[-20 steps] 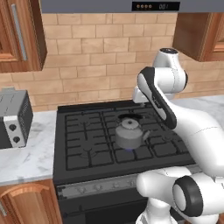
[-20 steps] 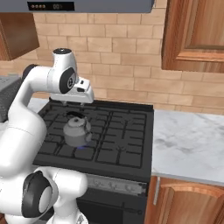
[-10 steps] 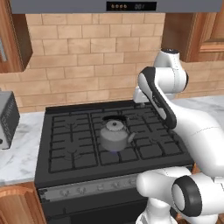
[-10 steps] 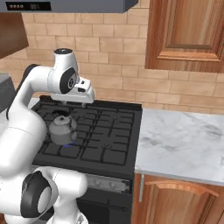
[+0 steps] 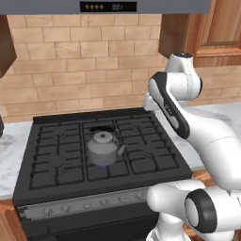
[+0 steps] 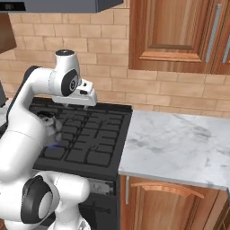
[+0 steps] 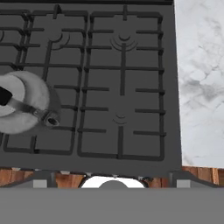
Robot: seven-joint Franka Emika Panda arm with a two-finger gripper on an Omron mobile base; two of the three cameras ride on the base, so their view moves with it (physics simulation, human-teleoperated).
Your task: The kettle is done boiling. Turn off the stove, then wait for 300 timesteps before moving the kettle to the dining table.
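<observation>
base drove right, view shifted | kettle [image 5: 103, 148] on stove [image 5: 56, 155], below-left of hand [image 6: 85, 96] | hand opening unclear

Grey metal kettle [image 5: 103, 148] with dark arched handle, at centre of the black stove [image 5: 56, 174]; black cast-iron grates [image 7: 105, 83], silver front strip of small knobs [image 5: 89, 203] at 6 o'clock. White-grey veined marble counter [image 6: 179, 146] at 3 o'clock of the stove. Tan brick backsplash [image 5: 84, 70] with pale mortar lines at 12 o'clock. Reddish-brown wooden cabinets [image 6: 179, 33] above, same wood below the counter. Grey range hood [image 5: 108, 6] with a dark display panel.
</observation>
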